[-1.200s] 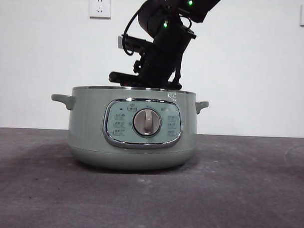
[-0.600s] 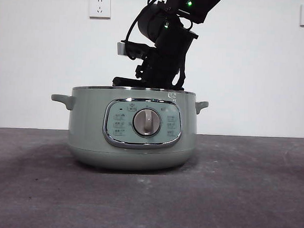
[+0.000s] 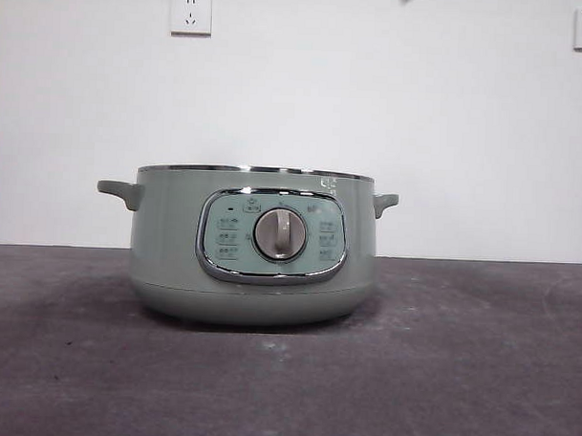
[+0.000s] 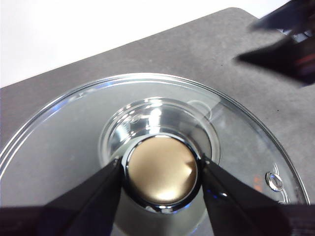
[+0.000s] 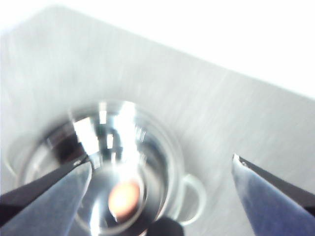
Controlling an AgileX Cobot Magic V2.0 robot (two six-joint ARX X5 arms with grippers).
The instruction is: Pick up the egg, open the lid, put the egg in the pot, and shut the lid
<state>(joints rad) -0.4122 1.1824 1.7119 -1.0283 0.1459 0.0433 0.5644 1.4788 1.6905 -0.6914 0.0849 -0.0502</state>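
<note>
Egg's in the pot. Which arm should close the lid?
Left. The left gripper already clamps the lid by its knob. The right gripper hangs open and empty above the pot, where the egg lies.

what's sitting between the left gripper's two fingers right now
In the left wrist view, the lid's round knob fills the gap between the left gripper's fingers, which press its sides.

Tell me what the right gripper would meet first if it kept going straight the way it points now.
Probably the tabletop beyond the open pale green pot. The right gripper points out past the pot with fingers apart, though the blurred view makes depth uncertain.
</note>
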